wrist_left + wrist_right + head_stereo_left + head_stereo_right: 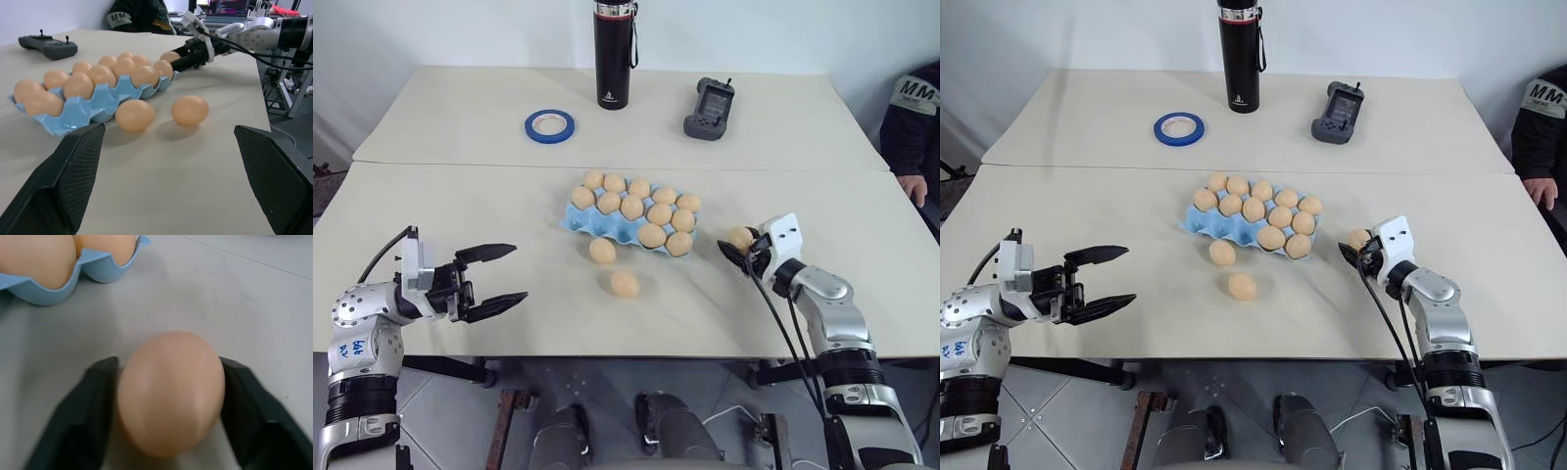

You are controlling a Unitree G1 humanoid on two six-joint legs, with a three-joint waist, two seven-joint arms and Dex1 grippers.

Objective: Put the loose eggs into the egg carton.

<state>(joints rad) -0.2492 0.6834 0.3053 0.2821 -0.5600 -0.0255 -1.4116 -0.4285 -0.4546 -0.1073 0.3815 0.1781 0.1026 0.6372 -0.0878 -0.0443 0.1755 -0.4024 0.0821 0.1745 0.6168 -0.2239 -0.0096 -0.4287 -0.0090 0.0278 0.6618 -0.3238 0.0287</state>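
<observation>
right gripper (168, 396): clamped on an egg (171, 391) low over the tabletop (460, 206) | carton (576, 222): just ahead, to its left | left gripper (504, 276): wide, holding nothing | two loose eggs (625, 284): ahead of left gripper, beside carton

Two pale tables against a white wall

I'm looking over two cream tabletops (460, 196) butting together along a seam, a plain white wall (440, 29) running behind them; grey floor tiles (1067, 401) are showing below the near edge, and a desk with a lit monitor (230, 7) is glowing off to one side.
</observation>
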